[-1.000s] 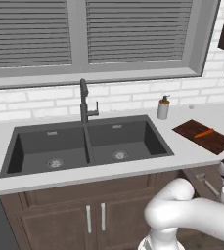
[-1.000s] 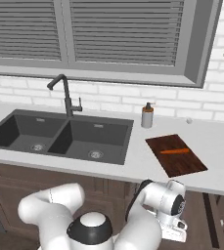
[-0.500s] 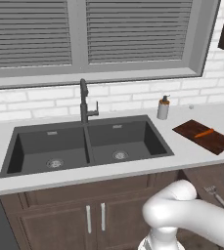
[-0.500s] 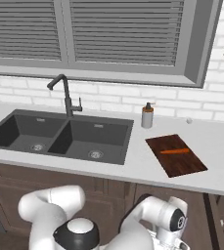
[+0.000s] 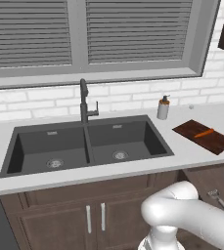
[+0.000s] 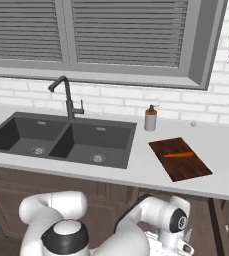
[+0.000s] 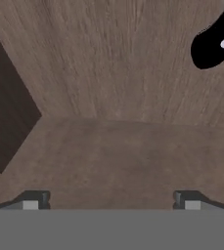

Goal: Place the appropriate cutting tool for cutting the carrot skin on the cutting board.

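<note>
The dark reddish-brown cutting board (image 5: 212, 142) (image 6: 186, 167) lies on the counter right of the sink, and the thin orange carrot (image 5: 203, 132) (image 6: 178, 155) rests on it. My gripper (image 7: 111, 200) is low, below the counter's front edge (image 6: 182, 246), under the board. It looks at a wooden surface, open, with nothing between its fingertips (image 7: 30, 201). A black handle with a silver rivet (image 7: 213, 46) lies ahead, towards the hand view's top right, clear of the fingers. I cannot tell which tool it belongs to.
A dark double sink (image 5: 86, 122) (image 6: 128, 155) with a black faucet (image 5: 84, 100) takes up the counter's left. A soap dispenser (image 5: 163, 107) (image 6: 150, 119) stands by the wall between sink and board. A grey utensil (image 5: 216, 197) lies under the counter's right end.
The arm's hand has sunk lower in front of the cabinets below the cutting board. Board, carrot and dispenser have stayed where they were, and the jaws stay wide.
</note>
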Motion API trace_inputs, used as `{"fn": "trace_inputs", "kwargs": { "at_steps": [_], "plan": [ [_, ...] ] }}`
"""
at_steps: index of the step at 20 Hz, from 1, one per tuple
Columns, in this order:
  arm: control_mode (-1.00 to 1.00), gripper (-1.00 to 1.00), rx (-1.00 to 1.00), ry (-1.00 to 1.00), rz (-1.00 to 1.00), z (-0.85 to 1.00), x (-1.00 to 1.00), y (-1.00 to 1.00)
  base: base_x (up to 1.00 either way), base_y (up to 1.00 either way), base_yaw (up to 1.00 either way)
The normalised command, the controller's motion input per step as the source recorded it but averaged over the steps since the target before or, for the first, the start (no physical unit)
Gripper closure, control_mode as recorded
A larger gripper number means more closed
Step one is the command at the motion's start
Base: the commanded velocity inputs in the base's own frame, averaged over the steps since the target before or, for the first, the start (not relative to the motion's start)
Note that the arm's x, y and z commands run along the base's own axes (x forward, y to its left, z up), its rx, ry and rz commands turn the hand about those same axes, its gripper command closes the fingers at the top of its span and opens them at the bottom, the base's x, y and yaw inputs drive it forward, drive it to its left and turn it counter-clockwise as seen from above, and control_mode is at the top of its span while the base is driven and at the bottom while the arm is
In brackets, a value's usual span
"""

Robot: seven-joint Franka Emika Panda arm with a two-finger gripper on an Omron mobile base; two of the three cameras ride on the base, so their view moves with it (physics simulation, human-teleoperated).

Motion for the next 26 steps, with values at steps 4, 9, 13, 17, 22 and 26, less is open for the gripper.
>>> {"fn": "trace_inputs", "kwargs": {
  "at_steps": [4, 9, 13, 17, 22, 26],
  "plan": [
    [-1.0, -1.0, -0.03, -0.18, 0.03, 0.03, 0.5, -0.01, 0.0, 0.0, 0.0],
    [-1.0, -1.0, -0.03, -0.29, 0.04, 0.0, 0.51, 0.0, 0.0, 0.0, 0.0],
    [-1.0, -1.0, -0.02, -0.27, 0.04, 0.0, 0.44, 0.0, 0.0, 0.0, 0.0],
    [-1.0, -1.0, 0.0, -0.06, 0.02, -0.06, 0.52, 0.0, 0.0, 0.0, 0.0],
    [-1.0, -1.0, -0.01, 0.0, 0.0, -0.25, 0.6, 0.0, 0.0, 0.0, 0.0],
    [-1.0, -1.0, 0.0, 0.0, 0.01, -0.36, 0.52, 0.0, 0.0, 0.0, 0.0]
  ]
}}
